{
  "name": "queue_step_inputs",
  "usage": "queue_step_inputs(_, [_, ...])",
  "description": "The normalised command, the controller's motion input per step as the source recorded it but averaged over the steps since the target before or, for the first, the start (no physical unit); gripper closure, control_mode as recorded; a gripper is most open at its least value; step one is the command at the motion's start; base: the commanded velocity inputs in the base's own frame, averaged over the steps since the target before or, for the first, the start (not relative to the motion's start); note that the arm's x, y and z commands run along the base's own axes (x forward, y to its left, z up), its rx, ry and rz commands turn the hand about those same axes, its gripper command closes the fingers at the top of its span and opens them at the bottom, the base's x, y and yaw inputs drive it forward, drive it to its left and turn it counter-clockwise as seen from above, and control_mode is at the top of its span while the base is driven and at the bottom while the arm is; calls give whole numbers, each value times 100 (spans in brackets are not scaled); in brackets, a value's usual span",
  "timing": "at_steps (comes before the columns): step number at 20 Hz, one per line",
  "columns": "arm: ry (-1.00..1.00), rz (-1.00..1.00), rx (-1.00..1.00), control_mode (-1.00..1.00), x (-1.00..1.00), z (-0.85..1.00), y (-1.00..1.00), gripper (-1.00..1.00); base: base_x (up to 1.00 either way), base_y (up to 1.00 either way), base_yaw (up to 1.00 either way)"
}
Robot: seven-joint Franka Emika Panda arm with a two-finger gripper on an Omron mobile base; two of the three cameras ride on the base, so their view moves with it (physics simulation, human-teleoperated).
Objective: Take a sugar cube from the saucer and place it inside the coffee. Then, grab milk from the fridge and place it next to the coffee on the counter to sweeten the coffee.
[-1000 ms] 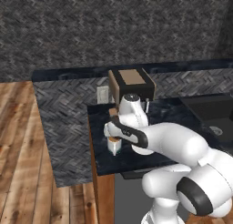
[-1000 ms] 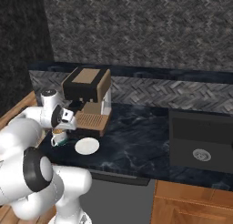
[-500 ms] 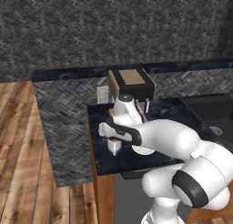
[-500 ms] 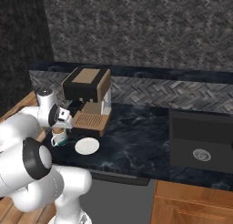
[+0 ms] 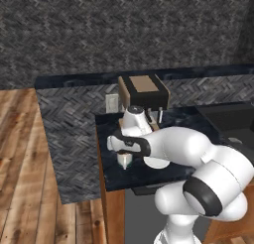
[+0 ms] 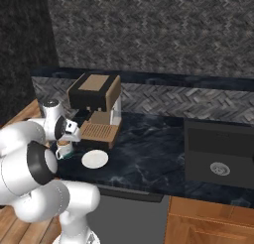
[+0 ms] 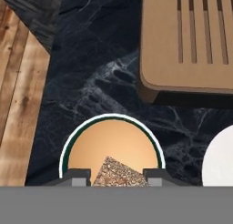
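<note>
The sugar cube (image 7: pixel 119 174) sits pinched between the jaws of the gripper (image 7: pixel 116 176), directly above the coffee (image 7: pixel 112 148). The mug stands on the counter (image 7: pixel 95 77), just beside the saucer (image 7: pixel 219 160) and near the coffee machine's wooden tray (image 7: pixel 189 41).
</note>
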Motion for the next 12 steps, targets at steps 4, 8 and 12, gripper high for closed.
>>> queue_step_inputs(4, [-1,0,0,-100,7,-13,1,100,0,0,0])
queue_step_inputs(8, [-2,0,0,-100,6,-3,1,100,0,0,0])
queue_step_inputs(12, [-2,0,0,-100,3,0,0,-100,0,0,0])
